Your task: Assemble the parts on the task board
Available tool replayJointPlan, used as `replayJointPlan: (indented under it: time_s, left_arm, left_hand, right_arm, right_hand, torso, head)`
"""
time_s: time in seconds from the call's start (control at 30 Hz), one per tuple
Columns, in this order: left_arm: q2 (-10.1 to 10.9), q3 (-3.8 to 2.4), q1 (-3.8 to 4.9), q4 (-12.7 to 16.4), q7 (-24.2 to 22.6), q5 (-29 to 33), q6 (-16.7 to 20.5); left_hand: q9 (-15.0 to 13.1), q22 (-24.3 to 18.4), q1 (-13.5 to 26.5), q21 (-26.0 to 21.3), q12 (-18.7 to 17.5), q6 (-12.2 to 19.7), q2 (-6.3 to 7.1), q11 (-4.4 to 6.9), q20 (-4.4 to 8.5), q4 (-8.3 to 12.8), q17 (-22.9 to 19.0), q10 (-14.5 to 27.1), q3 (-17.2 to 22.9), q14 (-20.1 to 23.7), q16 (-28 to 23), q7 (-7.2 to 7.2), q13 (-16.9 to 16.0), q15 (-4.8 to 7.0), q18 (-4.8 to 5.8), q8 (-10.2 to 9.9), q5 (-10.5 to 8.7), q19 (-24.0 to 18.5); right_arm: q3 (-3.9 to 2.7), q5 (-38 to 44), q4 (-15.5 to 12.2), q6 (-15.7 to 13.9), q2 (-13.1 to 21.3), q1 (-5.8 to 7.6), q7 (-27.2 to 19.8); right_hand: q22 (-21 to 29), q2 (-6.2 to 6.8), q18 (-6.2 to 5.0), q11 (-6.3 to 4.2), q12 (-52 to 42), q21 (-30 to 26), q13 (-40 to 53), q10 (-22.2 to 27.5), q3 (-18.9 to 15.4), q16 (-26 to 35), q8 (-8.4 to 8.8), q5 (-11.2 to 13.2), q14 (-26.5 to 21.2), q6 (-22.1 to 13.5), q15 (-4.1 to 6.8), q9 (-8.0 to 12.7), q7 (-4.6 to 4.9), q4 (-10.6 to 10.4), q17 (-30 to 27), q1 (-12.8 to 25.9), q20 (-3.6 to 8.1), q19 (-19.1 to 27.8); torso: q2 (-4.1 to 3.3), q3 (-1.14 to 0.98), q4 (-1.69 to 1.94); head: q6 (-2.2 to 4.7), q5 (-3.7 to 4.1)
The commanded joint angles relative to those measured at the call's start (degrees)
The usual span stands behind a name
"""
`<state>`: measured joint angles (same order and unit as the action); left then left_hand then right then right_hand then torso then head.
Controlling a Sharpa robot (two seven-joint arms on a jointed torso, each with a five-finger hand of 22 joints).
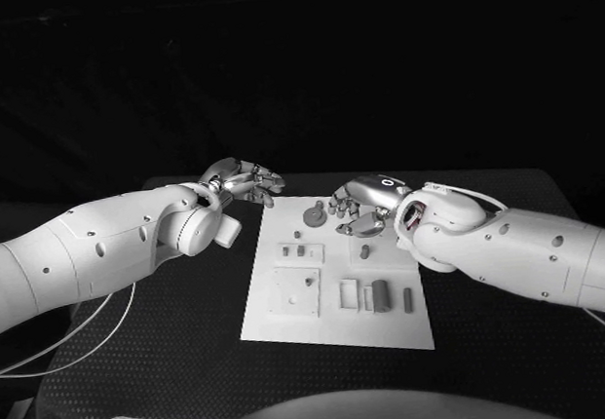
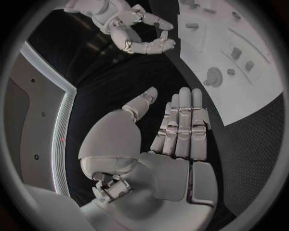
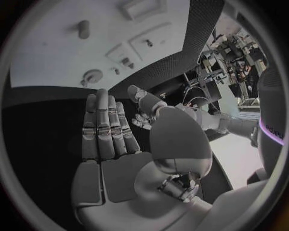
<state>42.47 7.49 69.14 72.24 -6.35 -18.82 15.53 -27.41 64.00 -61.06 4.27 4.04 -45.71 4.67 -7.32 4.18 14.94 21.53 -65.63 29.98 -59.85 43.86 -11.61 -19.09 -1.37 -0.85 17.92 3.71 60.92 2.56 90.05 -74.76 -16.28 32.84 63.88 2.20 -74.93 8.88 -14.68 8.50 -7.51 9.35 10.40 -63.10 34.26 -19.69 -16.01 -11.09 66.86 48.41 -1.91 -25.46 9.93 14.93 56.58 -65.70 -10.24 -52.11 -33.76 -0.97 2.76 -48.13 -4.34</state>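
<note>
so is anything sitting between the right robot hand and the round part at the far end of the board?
Nothing visible. The right robot hand hovers open at the far end of the task board, beside the round part, with only bare board and black table between them.

Task board [image 1: 291, 318]: smooth matt white plate, plastic-looking. Parts [image 1: 382, 295]: grey, dull finish, material unclear. Table [image 1: 147, 378]: black, finely dotted, rough-textured mat surface. Left hand [image 1: 245, 183] and right hand [image 1: 361, 201]: silvery metallic fingers with slight sheen. Arm shells [image 1: 95, 250]: smooth white plastic, semi-gloss. Cable [image 1: 60, 348]: thin, white, smooth sheath.
</note>
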Motion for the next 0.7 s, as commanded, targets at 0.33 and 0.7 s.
replayJointPlan:
  time_s: [0.33,0.7]
  left_arm:
    - [-0.32,-0.03,0.07,-0.06,-0.91,0.39,-0.58]
    - [-0.23,-0.02,0.04,-0.12,-0.97,0.39,-0.68]
  left_hand:
    - [0.09,-0.06,0.29,-0.28,-0.03,0.47,0.34,0.08,-0.05,-0.02,0.15,0.43,-0.21,-0.38,-0.36,0.05,-0.04,-0.15,-0.22,0.39,0.17,0.23]
    - [0.10,-0.08,0.29,-0.28,-0.03,0.49,0.31,0.08,-0.05,-0.03,0.22,0.44,-0.21,-0.39,-0.40,0.05,-0.05,-0.14,-0.22,0.41,0.17,0.24]
  right_arm:
    - [0.14,3.93,1.02,12.49,3.00,1.85,5.07]
    - [0.82,3.40,3.81,12.09,1.13,-1.02,3.23]
  right_hand:
    - [-1.42,4.77,-0.12,1.55,3.02,0.90,-1.74,5.80,1.37,-0.65,0.64,0.25,-0.62,-3.97,-1.76,0.67,-2.53,-6.75,0.33,1.61,-0.26,0.41]
    - [-1.43,5.03,-0.24,1.59,2.92,1.32,-2.24,6.05,1.56,-1.13,0.35,0.32,-0.47,-4.74,-1.77,0.68,-2.70,-8.76,0.58,1.32,-0.20,0.32]
  torso:
    - [-0.03,0.07,0.16]
    - [-0.01,0.00,0.19]
  head:
    - [0.62,1.17]
    - [0.49,0.97]
